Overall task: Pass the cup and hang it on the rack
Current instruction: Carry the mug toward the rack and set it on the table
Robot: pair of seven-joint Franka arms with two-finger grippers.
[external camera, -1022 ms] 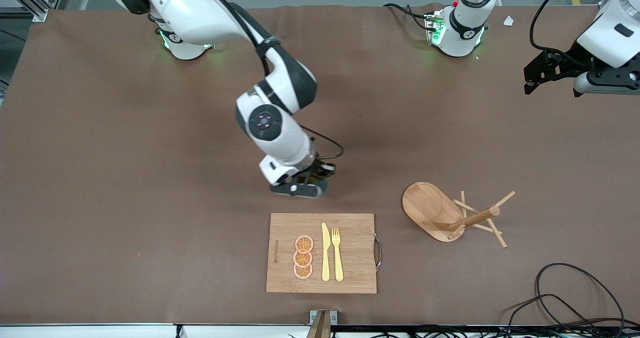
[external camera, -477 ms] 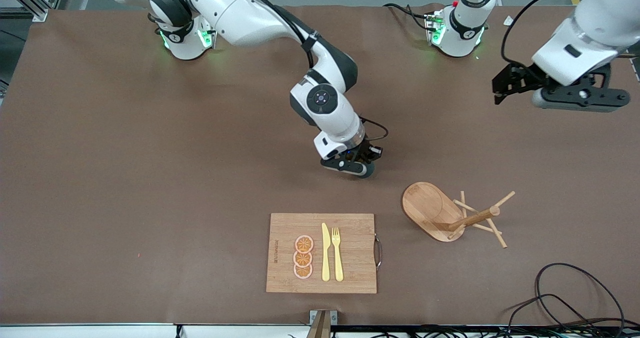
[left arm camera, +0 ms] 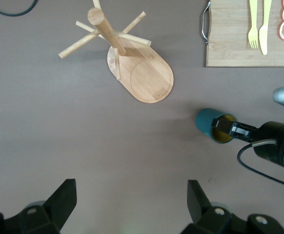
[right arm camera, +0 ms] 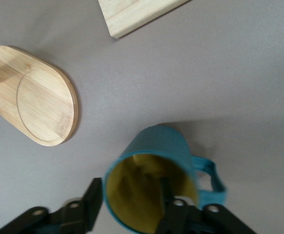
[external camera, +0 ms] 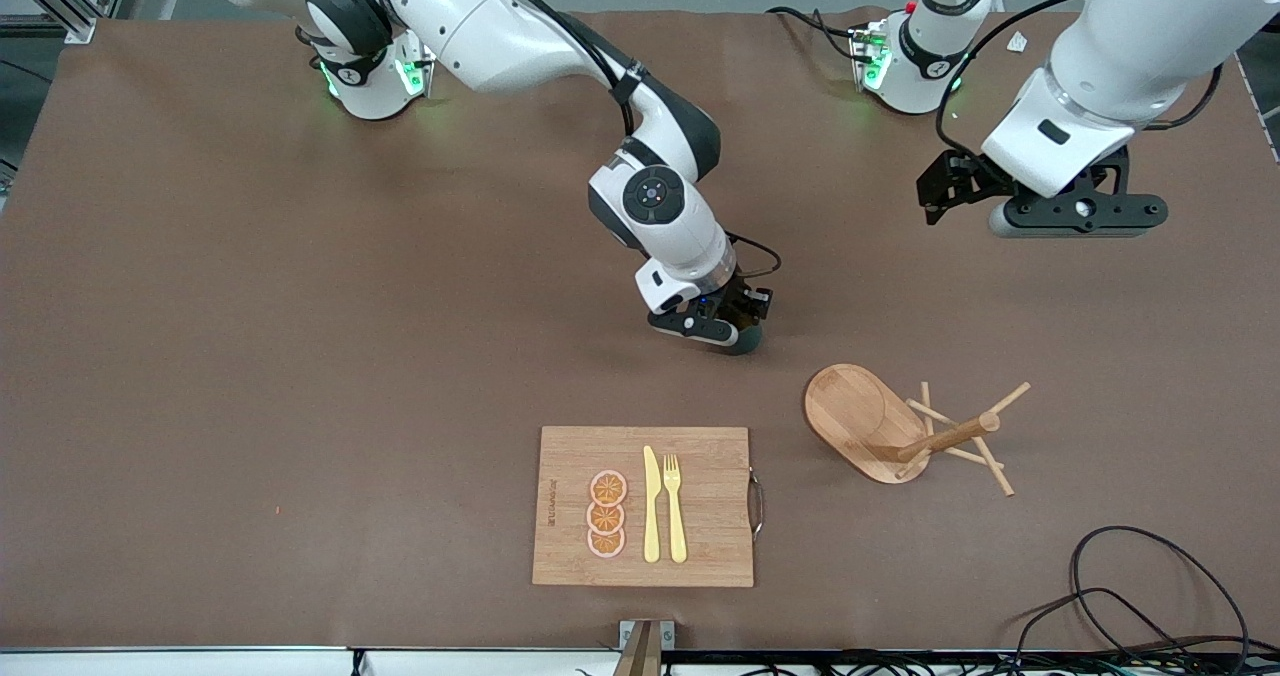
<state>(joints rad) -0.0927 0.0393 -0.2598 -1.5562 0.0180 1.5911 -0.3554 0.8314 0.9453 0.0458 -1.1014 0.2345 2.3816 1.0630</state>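
Observation:
The teal cup (left arm camera: 215, 126) with its yellow inside (right arm camera: 142, 195) sits tilted, low at the table. It is farther from the front camera than the rack (external camera: 862, 419) and the cutting board. My right gripper (external camera: 735, 334) (right arm camera: 130, 195) is open. One finger is outside the cup's wall and the other inside its mouth, with slack between them. The cup's handle (right arm camera: 213, 178) points sideways. My left gripper (external camera: 1078, 218) (left arm camera: 130, 204) hangs open and empty over bare table. The rack (left arm camera: 142, 73) and the cup lie ahead of it in the left wrist view. The rack's pegs (external camera: 990, 456) spread toward the left arm's end.
A bamboo cutting board (external camera: 700, 506) near the front edge carries a yellow knife (external camera: 651, 506), a fork (external camera: 675, 506) and orange slices (external camera: 606, 516). Black cables (external camera: 1150, 596) lie at the front corner by the left arm's end. The table is covered in brown paper.
My right arm carried the cup from beside the cutting board toward the rack, then its fingers opened off the cup's wall. My left arm swung in toward the middle of the table.

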